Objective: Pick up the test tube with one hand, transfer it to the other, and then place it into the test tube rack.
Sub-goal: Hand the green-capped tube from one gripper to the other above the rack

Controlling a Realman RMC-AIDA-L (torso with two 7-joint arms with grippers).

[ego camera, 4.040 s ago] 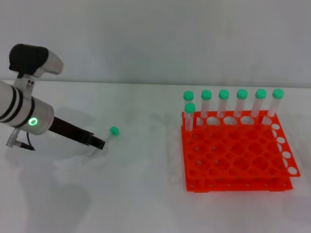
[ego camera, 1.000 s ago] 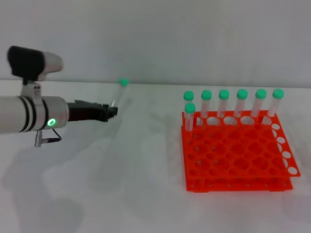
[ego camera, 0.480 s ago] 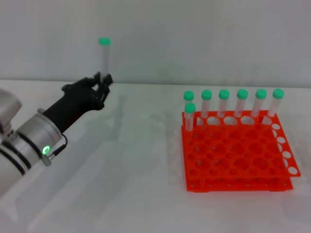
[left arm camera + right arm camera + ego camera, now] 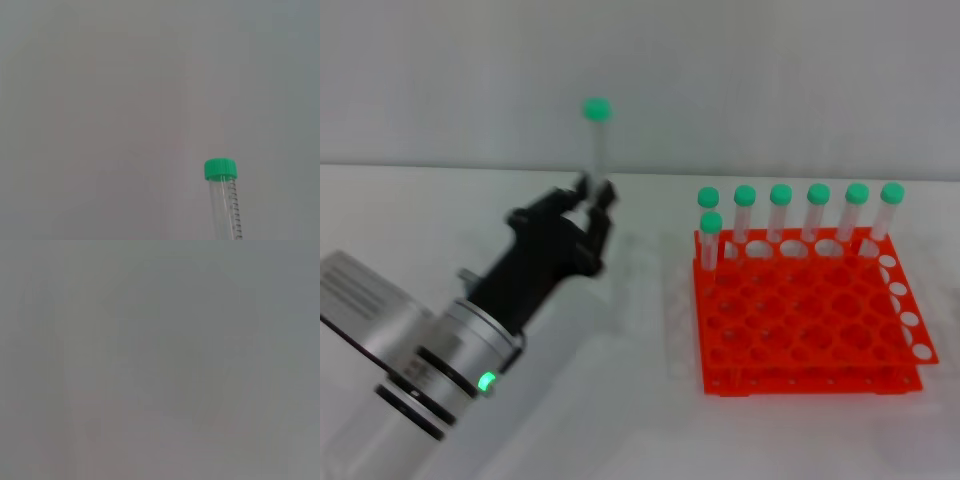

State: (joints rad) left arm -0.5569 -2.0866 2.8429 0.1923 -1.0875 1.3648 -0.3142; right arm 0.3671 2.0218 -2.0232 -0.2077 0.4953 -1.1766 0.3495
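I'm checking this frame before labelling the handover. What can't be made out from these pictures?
- Right gripper: in no view; the right wrist view shows only blank grey.
- Left gripper: the left wrist view shows none of its fingers, only the test tube, whose lower end is cut off by the picture's edge.
- Test tube in the head view: its bottom is hidden between the fingers.
- Rack: the tubes' lower ends are hidden in its holes.

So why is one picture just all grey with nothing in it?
The right wrist view shows only flat grey, nothing recognisable. The left wrist view shows the test tube sharp against plain grey. In the head view, the left gripper holding it looks smeared, and the test tube rack casts a faint shadow.
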